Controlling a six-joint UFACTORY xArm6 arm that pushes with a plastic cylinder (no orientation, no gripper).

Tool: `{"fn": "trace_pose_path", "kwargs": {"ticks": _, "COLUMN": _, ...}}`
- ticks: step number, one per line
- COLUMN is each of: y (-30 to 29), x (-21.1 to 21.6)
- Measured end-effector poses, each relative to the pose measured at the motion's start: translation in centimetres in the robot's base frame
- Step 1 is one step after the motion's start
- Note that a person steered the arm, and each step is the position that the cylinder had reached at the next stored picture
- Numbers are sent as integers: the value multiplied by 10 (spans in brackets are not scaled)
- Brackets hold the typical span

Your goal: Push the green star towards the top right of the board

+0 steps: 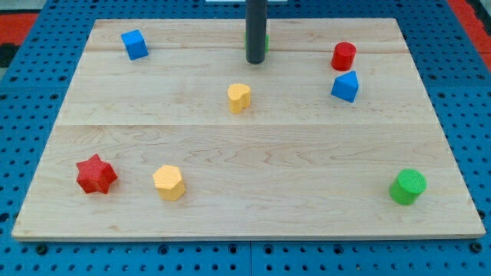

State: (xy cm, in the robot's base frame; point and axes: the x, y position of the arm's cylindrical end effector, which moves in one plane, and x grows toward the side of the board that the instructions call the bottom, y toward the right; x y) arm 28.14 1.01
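Green cylinder (407,187) nearest; two each green, red, yellow, blue.

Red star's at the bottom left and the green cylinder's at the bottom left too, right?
Not quite. The camera view shows the red star at the view's bottom left, but the green cylinder is at the bottom right.
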Motion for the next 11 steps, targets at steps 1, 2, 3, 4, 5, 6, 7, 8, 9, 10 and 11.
{"fn": "trace_pose_path", "kwargs": {"ticks": 1, "y": -41, "x": -9}}
{"fn": "trace_pose_path", "kwargs": {"ticks": 2, "y": -19, "x": -23}}
{"fn": "trace_pose_path", "kwargs": {"ticks": 3, "y": 12, "x": -29}}
{"fn": "trace_pose_path", "kwargs": {"ticks": 4, "y": -12, "x": -41}}
{"fn": "trace_pose_path", "kwargs": {"ticks": 5, "y": -12, "x": -49}}
{"fn": "trace_pose_path", "kwargs": {"ticks": 6, "y": 16, "x": -51}}
{"fn": "trace_pose_path", "kwargs": {"ticks": 7, "y": 44, "x": -52}}
{"fn": "trace_pose_path", "kwargs": {"ticks": 8, "y": 68, "x": -52}}
{"fn": "trace_pose_path", "kwargs": {"ticks": 9, "y": 96, "x": -52}}
{"fn": "trace_pose_path", "kwargs": {"ticks": 10, "y": 105, "x": -52}}
{"fn": "trace_pose_path", "kwargs": {"ticks": 11, "y": 100, "x": -52}}
